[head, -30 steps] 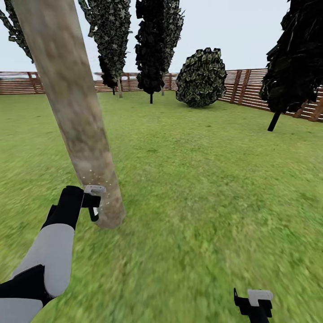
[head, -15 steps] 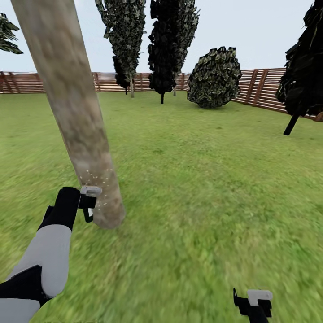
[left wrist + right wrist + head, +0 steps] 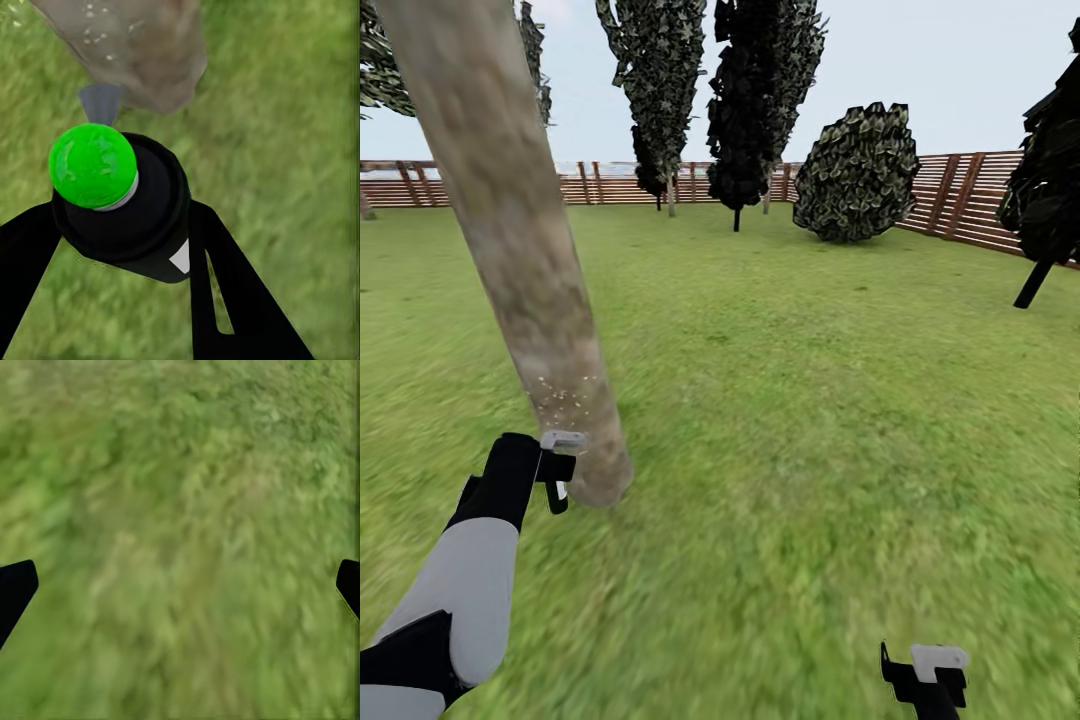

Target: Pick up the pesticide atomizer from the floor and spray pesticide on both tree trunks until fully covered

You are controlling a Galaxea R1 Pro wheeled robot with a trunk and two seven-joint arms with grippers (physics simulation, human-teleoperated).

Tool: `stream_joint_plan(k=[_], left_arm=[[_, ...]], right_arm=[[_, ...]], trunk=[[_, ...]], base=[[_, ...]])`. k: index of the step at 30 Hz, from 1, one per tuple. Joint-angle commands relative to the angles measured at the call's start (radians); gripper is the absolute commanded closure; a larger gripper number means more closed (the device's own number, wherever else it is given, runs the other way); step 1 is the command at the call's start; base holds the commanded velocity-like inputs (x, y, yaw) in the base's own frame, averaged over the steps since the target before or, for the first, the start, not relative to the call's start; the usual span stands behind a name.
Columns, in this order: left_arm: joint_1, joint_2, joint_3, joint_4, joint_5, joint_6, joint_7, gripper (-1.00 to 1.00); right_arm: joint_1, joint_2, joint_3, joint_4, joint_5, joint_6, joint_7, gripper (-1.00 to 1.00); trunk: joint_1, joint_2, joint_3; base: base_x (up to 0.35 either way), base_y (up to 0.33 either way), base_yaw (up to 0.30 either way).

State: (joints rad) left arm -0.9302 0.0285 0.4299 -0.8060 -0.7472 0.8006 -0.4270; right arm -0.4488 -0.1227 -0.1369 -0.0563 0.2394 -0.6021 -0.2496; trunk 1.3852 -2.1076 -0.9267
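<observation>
One tree's thick mottled grey-tan trunk (image 3: 510,230) leans up the left of the head view, its base in the grass. My left gripper (image 3: 560,468) sits just left of that base, shut on the pesticide atomizer (image 3: 94,165). The atomizer is a dark bottle with a bright green top, and its grey nozzle points at the trunk (image 3: 142,45). Pale spray specks dot the bark just above the gripper. At the lower right, my right gripper (image 3: 925,675) hangs over bare grass. Its fingertips (image 3: 15,585) stand wide apart with nothing between them.
Green lawn (image 3: 810,400) spreads all around. Two dark columnar trees (image 3: 750,100) and a round bush (image 3: 857,172) stand at the back by the brown slat fence (image 3: 960,195). Another dark tree (image 3: 1050,190) stands at the right edge.
The head view has panned a little, sliding the background trees to the right. My left gripper with the atomizer has sunk slightly beside the trunk base. The right gripper has not moved.
</observation>
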Motion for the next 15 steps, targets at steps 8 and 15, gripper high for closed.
stream_joint_plan(k=[8, 15], left_arm=[[-0.001, -0.001, 0.004, -0.002, -0.010, 0.002, -0.010, 1.00], [-0.001, -0.001, 0.003, -0.002, -0.011, 0.002, -0.010, 1.00]], right_arm=[[-0.001, 0.001, -0.006, 0.001, 0.011, -0.002, -0.004, -1.00], [-0.001, 0.001, -0.006, 0.001, 0.011, -0.002, -0.004, -1.00]], trunk=[[0.000, 0.000, -0.001], [0.000, 0.000, -0.001]], base=[[0.221, -0.205, 0.004], [0.228, -0.196, 0.220]])
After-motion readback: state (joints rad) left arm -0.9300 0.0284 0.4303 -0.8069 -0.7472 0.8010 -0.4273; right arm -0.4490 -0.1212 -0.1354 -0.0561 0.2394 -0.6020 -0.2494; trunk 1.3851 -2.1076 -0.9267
